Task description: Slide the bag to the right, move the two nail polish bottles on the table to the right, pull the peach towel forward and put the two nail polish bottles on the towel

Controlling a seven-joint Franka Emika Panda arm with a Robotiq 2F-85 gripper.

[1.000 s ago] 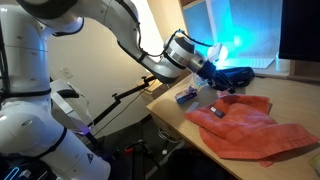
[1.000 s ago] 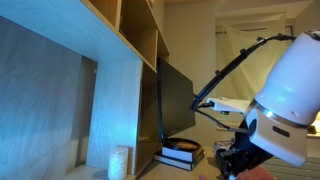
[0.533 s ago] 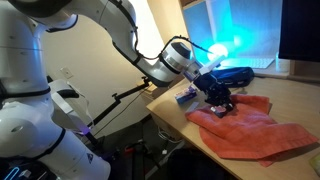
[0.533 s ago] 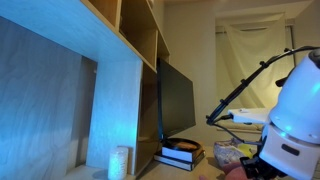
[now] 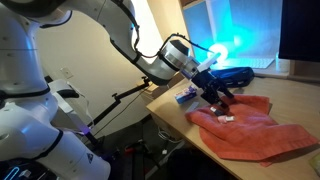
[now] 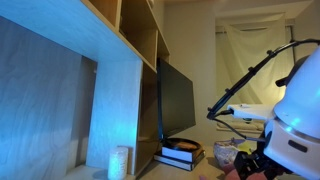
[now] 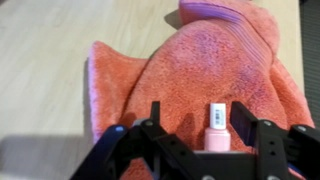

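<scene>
**Small bottle lying on the towel between parted jaws**

In the wrist view, one nail polish bottle [image 7: 216, 128] is shown on its side on the peach towel [image 7: 200, 60], pale cap toward the top of the view. It lies on the near part of the cloth, right of the cloth's middle. The gripper [image 7: 210, 118] is set around it with the jaws standing wide. A clear gap is seen on each side of the bottle, so nothing is held. The towel lies rumpled on the wooden table [image 7: 50, 50], with a thick fold at its far edge.

In an exterior view the gripper [image 5: 218, 98] is poised just above the left end of the towel [image 5: 250, 132]. A small pale item [image 5: 228, 120] is seen on the cloth near it. Whether this is the same bottle or the second one cannot be told. A dark blue pouch [image 5: 235, 75] lies farther back.

The bottle is judged light, hard, smooth and probably glass, hence slippery and breakable. On soft, uneven cloth it would be rolled easily by a brushing finger. If a grip is needed, the body beside the cap is best taken squarely, with a straight lift.
</scene>
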